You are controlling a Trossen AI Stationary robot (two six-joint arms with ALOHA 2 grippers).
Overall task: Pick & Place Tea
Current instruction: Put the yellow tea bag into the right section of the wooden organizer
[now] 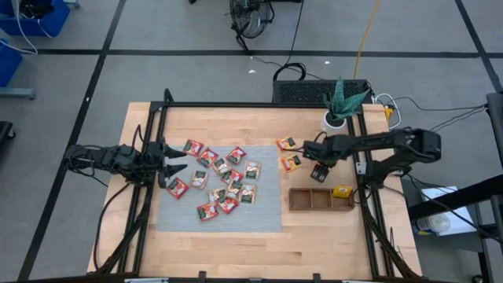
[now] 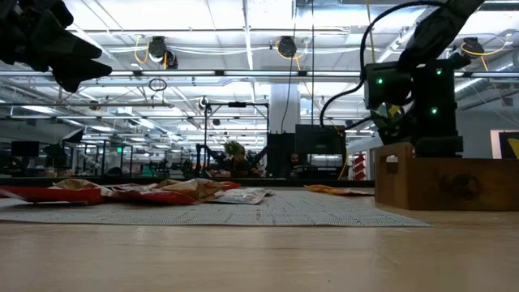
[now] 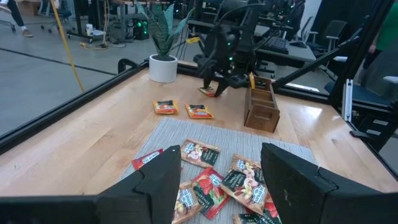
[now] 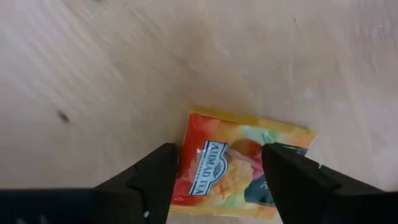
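The right gripper point(image 4: 214, 180) is positioned over a yellow-orange tea sachet point(image 4: 239, 165) lying on the bare table point(image 1: 330, 236); its jaws are spread, nothing gripped, and the sachet's near edge is hidden by the fingers. The left gripper point(image 3: 217, 180) is held open above the sachets point(image 1: 224, 179) on the grey mat point(image 1: 263, 212). The wooden tray point(image 1: 318, 199) interior is visible.

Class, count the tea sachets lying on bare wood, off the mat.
3. One sachet and a second sachet lie beside the mat, toward the plant; the third sachet lies under the right hand. More may be hidden.
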